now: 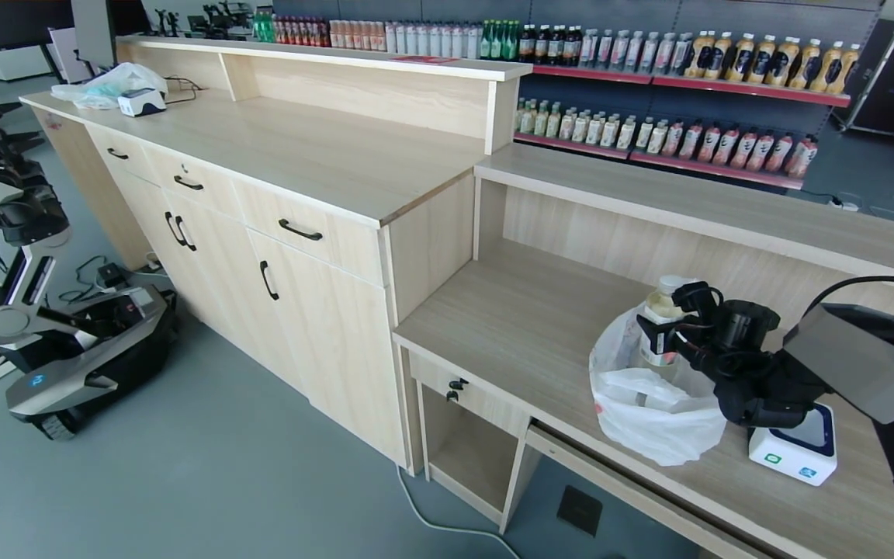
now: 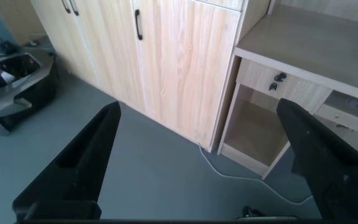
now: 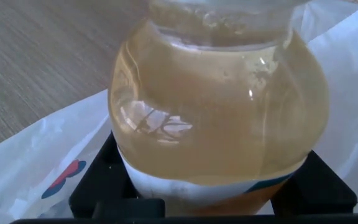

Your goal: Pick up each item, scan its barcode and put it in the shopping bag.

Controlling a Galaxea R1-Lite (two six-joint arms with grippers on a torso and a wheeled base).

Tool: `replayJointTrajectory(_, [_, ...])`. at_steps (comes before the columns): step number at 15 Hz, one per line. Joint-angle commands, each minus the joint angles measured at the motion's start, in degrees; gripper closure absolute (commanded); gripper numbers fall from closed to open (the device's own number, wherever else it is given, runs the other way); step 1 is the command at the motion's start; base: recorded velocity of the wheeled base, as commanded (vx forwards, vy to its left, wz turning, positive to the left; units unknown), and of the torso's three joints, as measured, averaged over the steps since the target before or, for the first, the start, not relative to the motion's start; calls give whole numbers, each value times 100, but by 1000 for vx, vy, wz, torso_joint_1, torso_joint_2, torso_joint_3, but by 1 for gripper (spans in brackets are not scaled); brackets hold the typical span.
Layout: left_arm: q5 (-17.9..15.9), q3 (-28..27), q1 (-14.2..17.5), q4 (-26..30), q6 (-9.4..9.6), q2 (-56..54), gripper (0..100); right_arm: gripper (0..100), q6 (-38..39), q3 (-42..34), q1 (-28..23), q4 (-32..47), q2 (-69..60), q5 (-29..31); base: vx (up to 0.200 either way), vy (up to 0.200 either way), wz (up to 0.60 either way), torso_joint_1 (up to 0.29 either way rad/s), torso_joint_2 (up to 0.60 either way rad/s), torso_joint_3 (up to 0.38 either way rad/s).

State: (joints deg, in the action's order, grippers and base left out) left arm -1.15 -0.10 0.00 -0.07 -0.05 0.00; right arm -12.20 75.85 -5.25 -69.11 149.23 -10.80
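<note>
The place was a shop, or a mock-up of one. In the upper right of the head view, red-edged shelves (image 1: 680, 81) carried long rows of bottled drinks (image 1: 765, 58), and more bottles lined the top ledge at upper centre. A pale wooden checkout table (image 1: 524, 310) ran across the frame, with a white scanner (image 1: 796, 458) and a plastic shopping bag (image 1: 649, 415) at lower right. A second scanner (image 1: 140, 101) and another bag (image 1: 109, 81) lay at upper left.
</note>
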Motion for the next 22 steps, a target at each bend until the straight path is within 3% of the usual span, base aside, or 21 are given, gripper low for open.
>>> replayJointTrajectory(1, [0, 1, 0, -1, -4, 9, 0, 100, -10, -9, -37, -15, 72, -1, 0, 0, 0, 0, 0, 0])
replayJointTrajectory(5, [0, 1, 0, -1, -4, 0, 0, 100, -28, -158, -46, -50, 124, -1, 0, 0, 0, 0, 0, 0])
replayJointTrajectory(6, [0, 1, 0, -1, -4, 0, 0, 0, -54, -158, -46, -50, 168, -1, 0, 0, 0, 0, 0, 0])
replayJointTrajectory(12, [-8, 1, 0, -1, 5, 9, 0, 0, -19, -229, -2, -76, -43, -19, 0, 0, 0, 0, 0, 0])
replayJointTrajectory(16, [0, 1, 0, -1, 5, 0, 0, 0, -72, -527, 33, 521, -1361, -27, 0, 0, 0, 0, 0, 0])
replayJointTrajectory(19, [0, 1, 0, -1, -4, 0, 0, 0, -177, -2083, -151, 1022, -3286, -27, 0, 0, 0, 0, 0, 0])
replayJointTrajectory(22, [0, 1, 0, -1, -4, 9, 0, 0, -678, -3744, -679, 1101, -5035, -19, 0, 0, 0, 0, 0, 0])
